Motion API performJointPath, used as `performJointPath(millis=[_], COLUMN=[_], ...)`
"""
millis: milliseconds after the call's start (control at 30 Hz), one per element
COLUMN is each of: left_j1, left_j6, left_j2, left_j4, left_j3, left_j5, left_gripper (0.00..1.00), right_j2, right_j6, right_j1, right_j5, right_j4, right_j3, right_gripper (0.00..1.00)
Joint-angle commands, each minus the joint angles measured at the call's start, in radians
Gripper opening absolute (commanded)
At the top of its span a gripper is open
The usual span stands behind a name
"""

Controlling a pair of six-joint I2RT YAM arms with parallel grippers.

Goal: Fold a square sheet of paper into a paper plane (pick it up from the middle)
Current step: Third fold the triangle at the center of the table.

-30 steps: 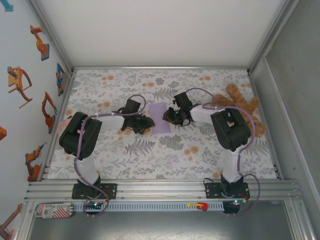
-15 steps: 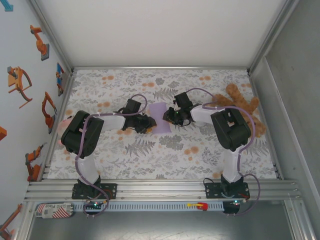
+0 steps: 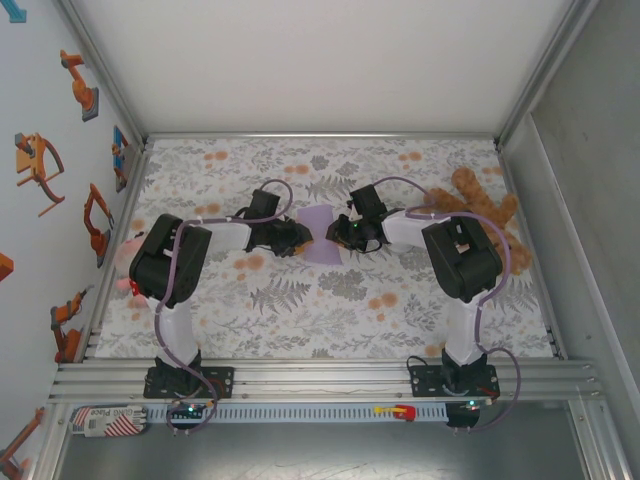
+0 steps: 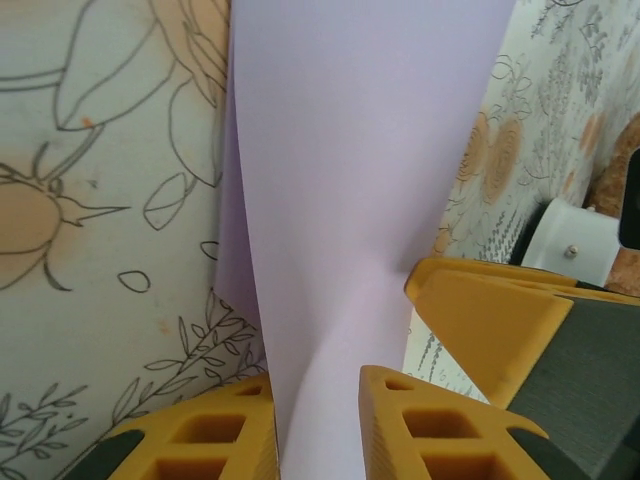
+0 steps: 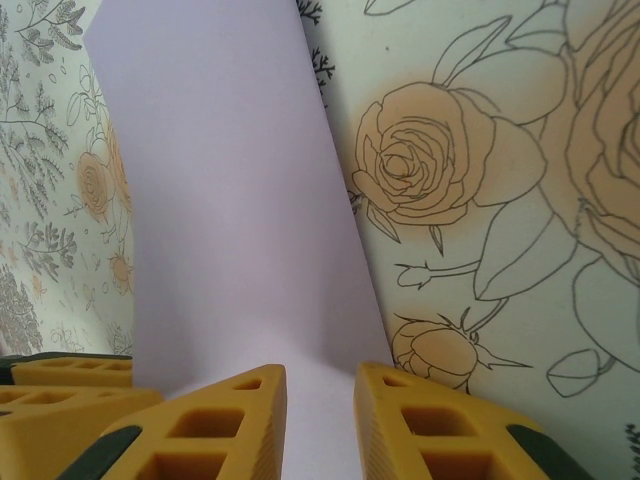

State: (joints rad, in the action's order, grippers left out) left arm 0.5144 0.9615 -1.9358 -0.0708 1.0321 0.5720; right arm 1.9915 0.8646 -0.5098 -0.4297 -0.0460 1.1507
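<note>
From above, the square sheet of paper (image 3: 322,236) lies mid-table on the flowered tablecloth (image 3: 330,300). The left gripper (image 3: 298,238) is at its left edge and the right gripper (image 3: 338,232) at its right, with a brown teddy bear (image 3: 478,200) well off to the right. The left wrist camera shows the lavender sheet bowed upward and running down into the narrow gap between the left gripper's yellow fingers (image 4: 200,445), not yet pinched there. The right wrist camera shows the right gripper's fingers (image 5: 420,430) likewise still apart at the sheet's edge, roses printed on the cloth beside it.
</note>
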Motion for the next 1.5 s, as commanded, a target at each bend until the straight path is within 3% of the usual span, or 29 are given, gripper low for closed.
performJointPath(millis=[0, 233, 467, 667, 1000, 1033, 1100, 1167, 1200, 1467], left_j1=[-0.006, -0.019, -0.020, -0.022, -0.027, -0.027, -0.029, -0.028, -0.029, -0.034], left_j6=[-0.001, 0.015, 0.048, 0.064, 0.082, 0.087, 0.095, 0.118, 0.131, 0.227], left_j2=[-0.009, -0.018, -0.030, -0.028, 0.002, 0.006, 0.016, 0.028, 0.032, 0.029], left_j4=[0.010, -0.004, -0.025, -0.034, -0.043, -0.043, -0.044, -0.039, -0.029, -0.007], left_j3=[0.021, 0.019, 0.014, 0.011, -0.002, -0.003, -0.004, -0.006, -0.006, 0.006], left_j5=[0.008, 0.008, 0.015, 0.016, 0.015, 0.015, 0.014, 0.012, 0.009, 0.029], left_gripper=[0.25, 0.22, 0.18, 0.10, 0.01, 0.01, 0.01, 0.00, 0.00, 0.00], right_j2=[0.037, 0.029, -0.010, -0.016, -0.199, -0.220, -0.267, -0.316, -0.336, -0.436], right_j6=[0.005, 0.003, -0.016, -0.023, -0.309, -0.340, -0.405, -0.469, -0.498, -0.793], right_j1=[0.010, 0.011, 0.011, 0.012, 0.012, 0.011, 0.010, 0.006, 0.002, -0.120], right_j5=[0.052, 0.049, 0.044, 0.028, 0.087, 0.086, 0.084, 0.099, 0.104, 0.216], right_j4=[-0.048, -0.034, -0.003, 0.010, 0.009, 0.018, 0.049, 0.078, 0.086, 0.142], right_j3=[-0.037, -0.043, -0.047, -0.036, -0.069, -0.081, -0.121, -0.166, -0.182, -0.291], right_gripper=[0.25, 0.25, 0.32, 0.35, 0.48, 0.51, 0.65, 0.93, 0.98, 0.96])
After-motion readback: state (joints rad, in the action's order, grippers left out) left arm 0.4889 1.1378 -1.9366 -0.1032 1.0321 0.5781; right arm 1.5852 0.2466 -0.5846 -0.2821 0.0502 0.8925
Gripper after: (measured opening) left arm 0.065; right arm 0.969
